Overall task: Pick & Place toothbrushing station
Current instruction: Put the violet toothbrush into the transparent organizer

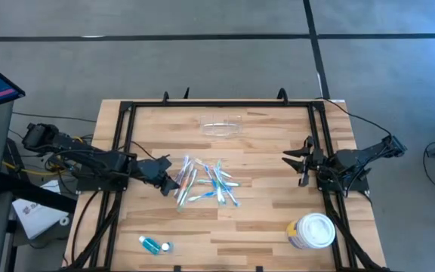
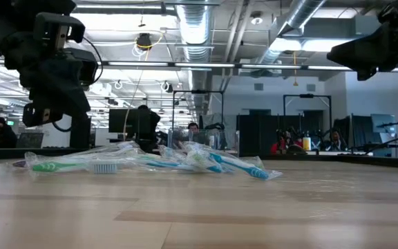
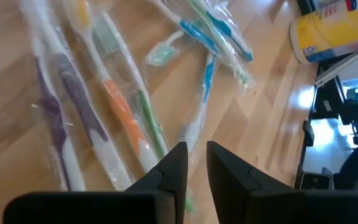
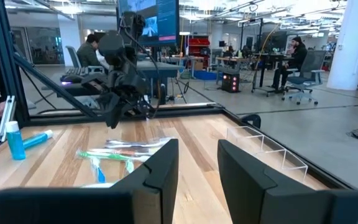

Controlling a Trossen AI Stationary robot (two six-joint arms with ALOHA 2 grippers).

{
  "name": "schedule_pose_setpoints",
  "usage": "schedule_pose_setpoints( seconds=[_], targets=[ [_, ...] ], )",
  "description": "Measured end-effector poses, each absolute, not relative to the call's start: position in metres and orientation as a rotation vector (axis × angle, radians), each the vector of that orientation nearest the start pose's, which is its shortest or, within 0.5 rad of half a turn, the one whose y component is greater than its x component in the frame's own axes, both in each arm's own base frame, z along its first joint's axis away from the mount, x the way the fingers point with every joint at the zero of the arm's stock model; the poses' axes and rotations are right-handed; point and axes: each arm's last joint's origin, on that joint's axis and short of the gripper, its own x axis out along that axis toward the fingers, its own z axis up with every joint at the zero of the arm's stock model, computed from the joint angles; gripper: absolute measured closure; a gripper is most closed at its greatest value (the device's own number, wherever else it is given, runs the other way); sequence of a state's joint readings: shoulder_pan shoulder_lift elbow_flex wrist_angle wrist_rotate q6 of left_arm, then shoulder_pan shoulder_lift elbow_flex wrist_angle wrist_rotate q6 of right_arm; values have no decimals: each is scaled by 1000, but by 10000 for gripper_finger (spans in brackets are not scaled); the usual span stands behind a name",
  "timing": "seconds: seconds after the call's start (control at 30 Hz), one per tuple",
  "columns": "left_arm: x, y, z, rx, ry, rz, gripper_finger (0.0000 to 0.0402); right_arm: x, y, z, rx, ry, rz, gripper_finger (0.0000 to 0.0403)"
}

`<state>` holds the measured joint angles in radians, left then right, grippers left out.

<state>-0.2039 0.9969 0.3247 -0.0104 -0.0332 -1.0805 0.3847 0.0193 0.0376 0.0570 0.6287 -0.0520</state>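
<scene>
The toothbrushing station (image 1: 221,127), a low clear plastic holder, rests on the table near its far edge and also shows in the right wrist view (image 4: 267,148). A pile of wrapped toothbrushes (image 1: 206,183) lies at the table's middle. My left gripper (image 1: 172,183) hangs just above the pile's left end. Its fingers (image 3: 178,169) stand a narrow gap apart over the wrappers (image 3: 123,118), with nothing between them. My right gripper (image 1: 297,162) waits open and level at the table's right side, well clear of the station.
A round white-lidded tub (image 1: 313,230) stands at the near right. A small blue bottle (image 1: 155,244) lies at the near left. Black frame rails (image 1: 123,151) run along the table's left, right and far sides. Bare wood lies between the pile and the station.
</scene>
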Motion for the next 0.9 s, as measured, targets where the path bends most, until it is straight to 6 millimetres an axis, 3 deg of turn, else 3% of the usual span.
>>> schedule_pose_setpoints(
  seconds=[0.4,0.53,0.9],
  targets=[
    [226,-49,166,-962,913,208,348,91,18,180,-16,-59,-246,300],
    [228,-45,166,-954,1003,288,348,91,18,180,-17,-56,-245,300],
    [228,-31,166,-995,1017,372,348,91,18,180,-17,-56,-245,300]
  ],
)
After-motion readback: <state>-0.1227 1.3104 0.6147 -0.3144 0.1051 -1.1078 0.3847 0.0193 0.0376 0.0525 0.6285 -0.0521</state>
